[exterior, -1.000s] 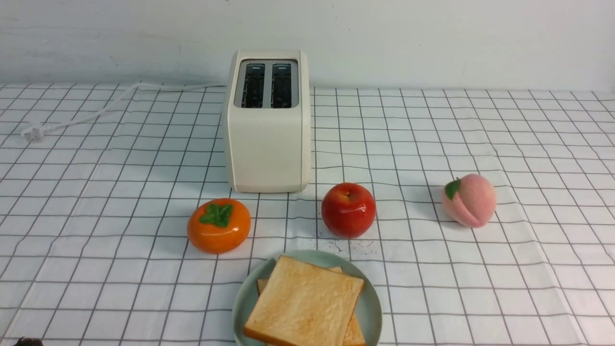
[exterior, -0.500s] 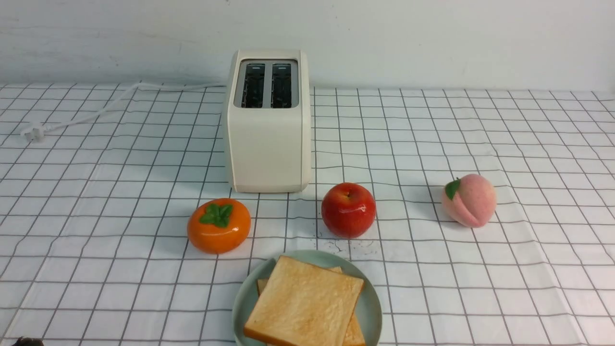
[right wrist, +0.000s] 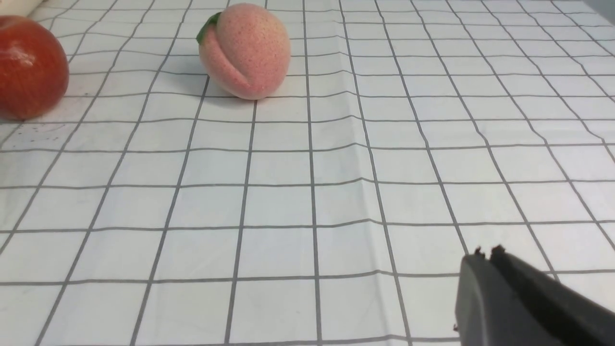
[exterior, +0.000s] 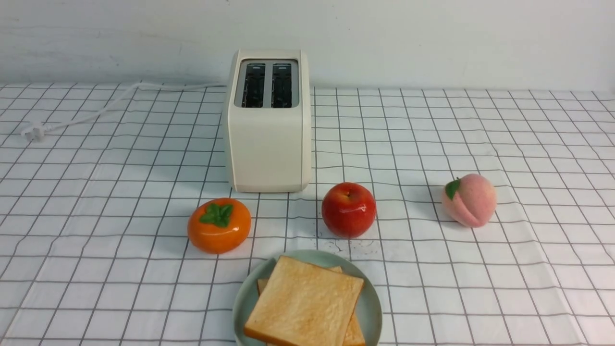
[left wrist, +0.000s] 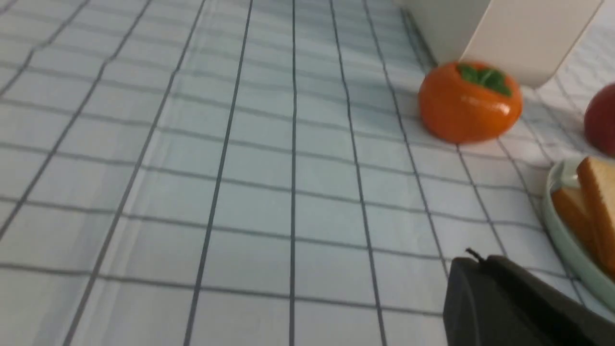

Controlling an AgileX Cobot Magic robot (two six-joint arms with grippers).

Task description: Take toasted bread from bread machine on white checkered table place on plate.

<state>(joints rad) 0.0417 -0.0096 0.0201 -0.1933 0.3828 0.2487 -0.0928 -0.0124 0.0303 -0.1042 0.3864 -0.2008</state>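
Both golden-tan square toast slices (exterior: 303, 303) lie stacked on the mint-green round plate (exterior: 371, 307); left claw (left wrist: 473, 269) and right claw (right wrist: 485, 262) are closed, empty. A careless sweep could knock the overhanging top slice off.

no writing can be read anywhere here. the bread machine (exterior: 267, 139) shows a plain cream front with no brand or markings on it, the plate (exterior: 370, 307) is bare mint green along its rim, and the white checkered table (exterior: 480, 269) carries only its dark grid lines and some smudges near the apple. the persimmon (exterior: 219, 225), apple (exterior: 348, 209) and peach (exterior: 469, 200) bear no stickers or labels.
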